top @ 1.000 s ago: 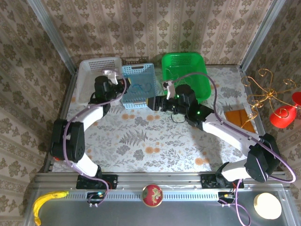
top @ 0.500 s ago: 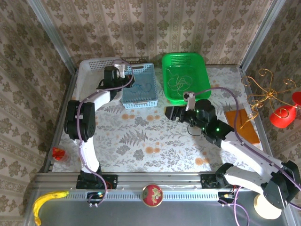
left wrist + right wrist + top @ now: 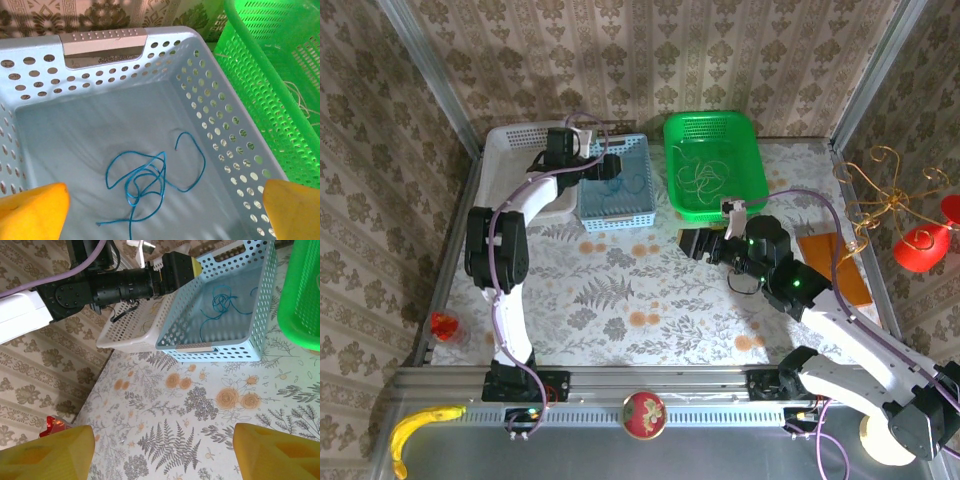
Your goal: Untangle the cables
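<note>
One thin blue cable (image 3: 134,190) lies looped in the perforated pale-blue plastic basket (image 3: 212,117); both jaws gape empty.

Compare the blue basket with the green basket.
Colour: the blue basket is pale blue, the green basket bright green. Contents: the blue basket holds one loose blue cable, while the green basket holds a bunch of pale cables. Position: the blue basket sits left of the green basket. Both are perforated plastic, upright and side by side.
</note>
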Robot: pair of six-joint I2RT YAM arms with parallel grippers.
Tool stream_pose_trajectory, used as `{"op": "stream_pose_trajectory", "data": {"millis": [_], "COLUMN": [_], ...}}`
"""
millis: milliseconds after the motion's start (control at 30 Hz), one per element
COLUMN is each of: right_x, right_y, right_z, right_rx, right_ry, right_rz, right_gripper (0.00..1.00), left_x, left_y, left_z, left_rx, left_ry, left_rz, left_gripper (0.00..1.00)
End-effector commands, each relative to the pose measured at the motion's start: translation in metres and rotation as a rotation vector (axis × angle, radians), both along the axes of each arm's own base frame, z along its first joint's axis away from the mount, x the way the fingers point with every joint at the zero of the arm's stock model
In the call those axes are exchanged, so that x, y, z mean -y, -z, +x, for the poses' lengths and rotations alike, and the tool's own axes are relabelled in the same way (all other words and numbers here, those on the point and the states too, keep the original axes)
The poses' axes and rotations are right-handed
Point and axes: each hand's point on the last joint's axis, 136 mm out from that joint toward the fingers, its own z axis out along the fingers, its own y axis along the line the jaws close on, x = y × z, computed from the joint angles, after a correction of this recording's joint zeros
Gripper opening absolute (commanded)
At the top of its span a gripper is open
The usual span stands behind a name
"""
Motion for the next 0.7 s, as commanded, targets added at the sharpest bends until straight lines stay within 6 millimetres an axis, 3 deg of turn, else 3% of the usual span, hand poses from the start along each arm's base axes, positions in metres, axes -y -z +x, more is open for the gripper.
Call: {"op": "stream_pose_trajectory", "data": {"millis": [0,133,200,233,367,500,667], "right_x": [0.009,0.019,0.027,0.031,0.053,0.089,0.138], "right_y": [0.008,0.015,0.021,0.025,0.043,0.061,0.081], "right_z": [0.001,0.003,0.004,0.004,0.007,0.015,0.029], "right_rx": [0.002,0.009,0.012,0.014,0.012,0.022,0.111], "right_ry": [0.033,0.064,0.09,0.102,0.17,0.34,0.585], "right_rz": [-0.047,-0.119,-0.171,-0.203,-0.321,-0.431,-0.576], "right_gripper": [0.75,0.79,0.87,0.98,1.0,1.0,1.0], "left_x": [-0.003,0.001,0.001,-0.001,-0.017,-0.052,-0.118], "left_y": [-0.041,-0.085,-0.107,-0.117,-0.14,-0.138,-0.115], "left_z": [-0.019,-0.043,-0.061,-0.071,-0.116,-0.152,-0.183], "left_rx": [0.049,0.125,0.169,0.192,0.261,0.335,0.461], "left_ry": [0.023,0.047,0.054,0.052,0.018,-0.093,-0.293], "left_rz": [0.013,-0.013,-0.028,-0.034,-0.035,0.034,0.149], "left_gripper": [1.0,1.0,1.0,1.0,1.0,1.0,1.0]}}
